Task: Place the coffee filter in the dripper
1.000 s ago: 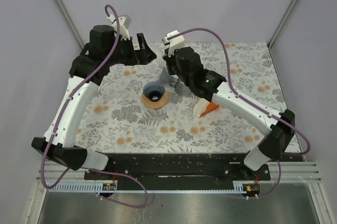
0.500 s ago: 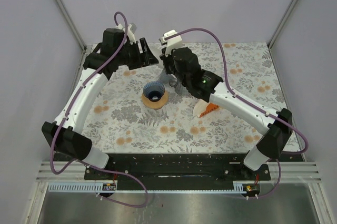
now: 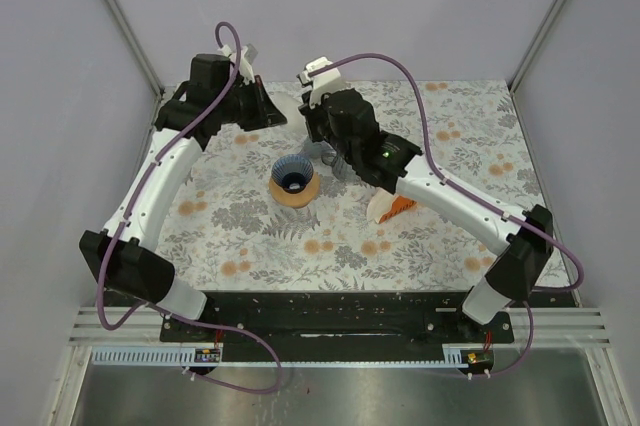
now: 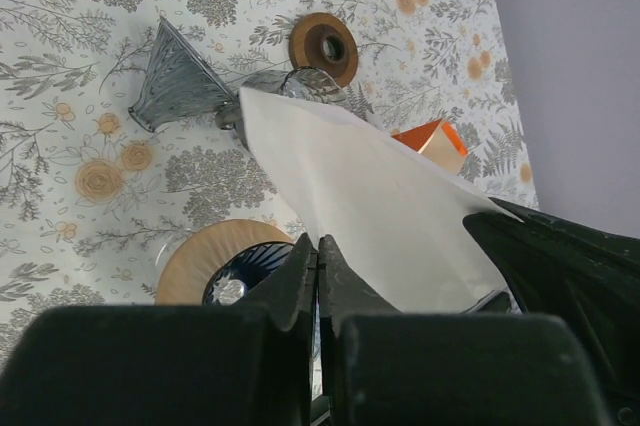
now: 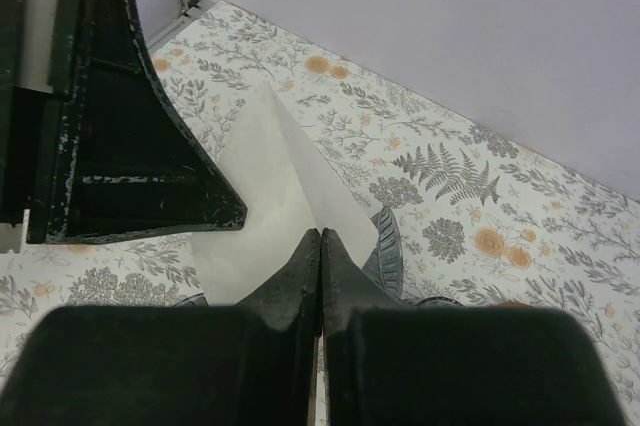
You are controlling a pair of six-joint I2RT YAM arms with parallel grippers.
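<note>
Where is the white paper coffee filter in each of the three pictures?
Top external: coffee filter, small white patch, upper middle.
Left wrist: large white sheet, centre.
Right wrist: white sheet, centre-left.
Shared landmark: grey ribbed cone lying beside it, in both wrist views.

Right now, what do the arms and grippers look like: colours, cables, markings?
White links and black joints on the left arm and right arm. A purple cable loops along each. Small green light on the right arm. Black, tapered: left gripper and right gripper.
</note>
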